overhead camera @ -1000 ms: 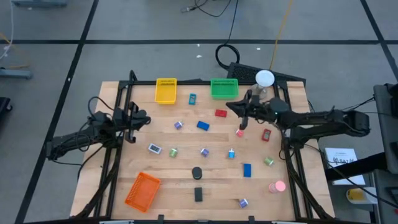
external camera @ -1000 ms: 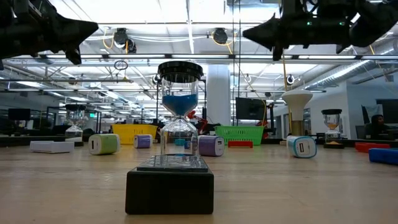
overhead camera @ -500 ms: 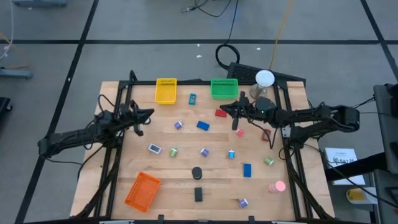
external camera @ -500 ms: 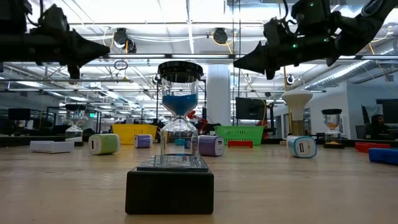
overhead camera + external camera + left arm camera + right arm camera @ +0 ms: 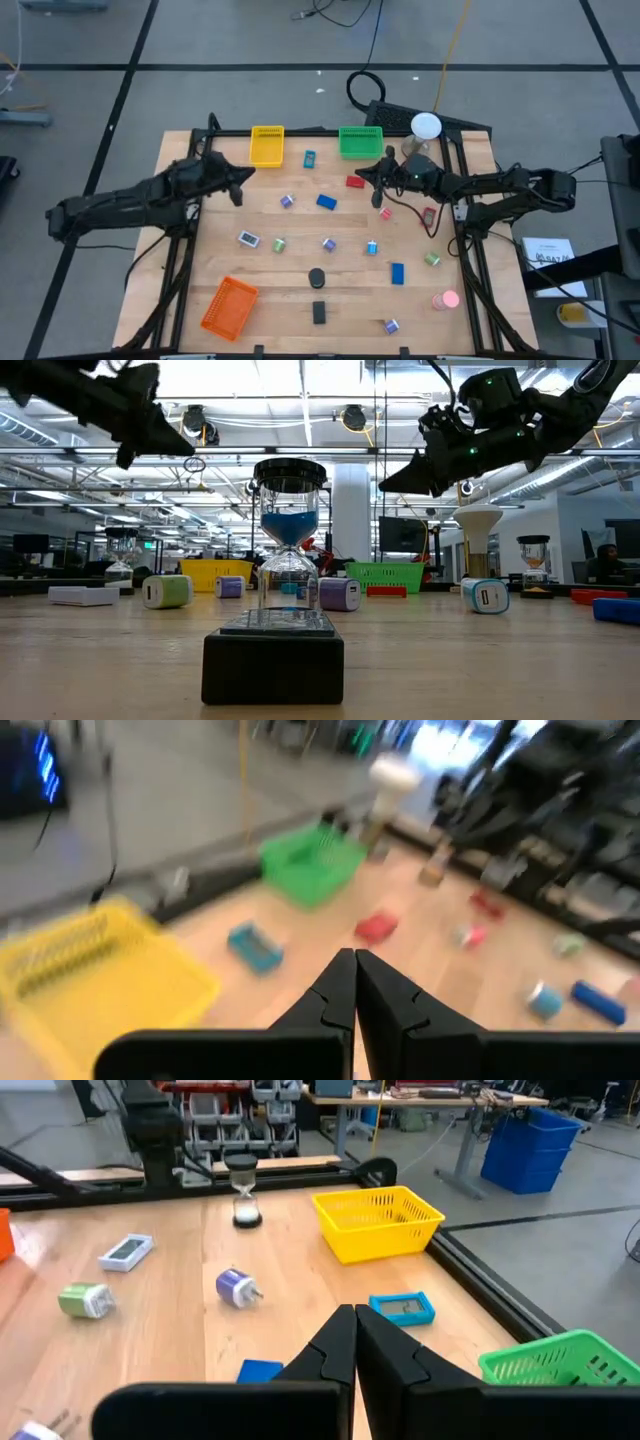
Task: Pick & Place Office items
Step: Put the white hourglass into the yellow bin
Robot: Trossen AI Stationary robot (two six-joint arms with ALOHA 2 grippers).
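Grippers hang above the light wooden table (image 5: 300, 250) with nothing in either one. The left gripper (image 5: 238, 178) sits over the table's left rear part, near the yellow slatted basket (image 5: 266, 146); its own wrist view shows its two dark fingers (image 5: 335, 995) pressed tip to tip. The right gripper (image 5: 372, 178) hovers high above the table near the small red block (image 5: 354, 182), in front of the green slatted basket (image 5: 360, 141), and its fingers (image 5: 338, 1342) likewise meet with no gap (the wrist view makes this plain). The office items lie scattered and untouched across the table: a cyan flat piece (image 5: 309, 158) between the two baskets, a blue block (image 5: 326, 202), a purple-and-white USB charger plug, a white-framed piece (image 5: 248, 239), a green-and-white USB charger plug, a second blue block (image 5: 397, 273), a black disc (image 5: 317, 277), a black block (image 5: 319, 312) and a pink round piece (image 5: 446, 299) near the right front edge. An orange slatted basket (image 5: 229, 306) lies at the left front. From the low view, a black-based hourglass with blue sand (image 5: 288, 610) fills the foreground and hides much of the table behind it. The left wrist view is smeared, so small pieces there are hard to identify.
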